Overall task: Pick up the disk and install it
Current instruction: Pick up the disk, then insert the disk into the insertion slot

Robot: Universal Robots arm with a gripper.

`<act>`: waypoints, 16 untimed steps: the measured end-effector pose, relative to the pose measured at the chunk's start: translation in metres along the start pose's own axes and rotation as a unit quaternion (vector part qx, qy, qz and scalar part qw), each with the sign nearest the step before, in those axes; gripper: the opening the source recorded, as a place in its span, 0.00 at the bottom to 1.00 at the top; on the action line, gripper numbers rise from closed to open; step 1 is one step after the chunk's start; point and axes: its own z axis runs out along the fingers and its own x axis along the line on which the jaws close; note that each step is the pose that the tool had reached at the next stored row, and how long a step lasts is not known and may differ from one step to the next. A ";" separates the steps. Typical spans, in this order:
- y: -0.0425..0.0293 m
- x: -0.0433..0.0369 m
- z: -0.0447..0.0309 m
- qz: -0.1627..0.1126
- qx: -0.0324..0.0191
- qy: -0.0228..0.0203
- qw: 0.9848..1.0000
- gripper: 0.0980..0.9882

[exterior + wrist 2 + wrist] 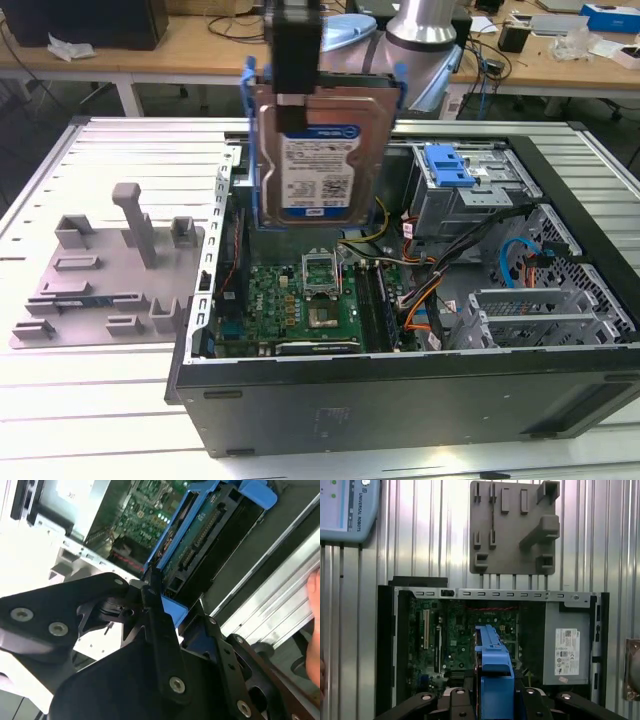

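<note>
Claw (293,100), mine: clamped on the disk (320,165), held upright above the open computer case (400,385) on the desk (100,420).

Disk (318,160): silver body, white-and-blue label, blue plastic frame. Gripper (297,100): black. Motherboard (300,300): green w/ silver socket. PC case (400,395): black outside, grey metal inside. Latch panel (447,165), far side: blue, ribbed. Fixture plate (100,285), exterior view's left: plain grey. Table (90,420): silver w/ parallel grooves. Cables (422,298): orange, yellow, black.
</note>
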 end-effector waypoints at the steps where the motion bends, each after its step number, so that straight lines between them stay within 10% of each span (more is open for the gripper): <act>1: -0.0086 0.0013 -0.0002 0.000 0.000 -0.001 1.000 0.30; 9: -0.0644 0.0090 -0.0013 0.000 0.000 -0.004 1.000 0.30; 16: -0.0663 0.0091 -0.0014 0.000 0.000 -0.004 1.000 0.30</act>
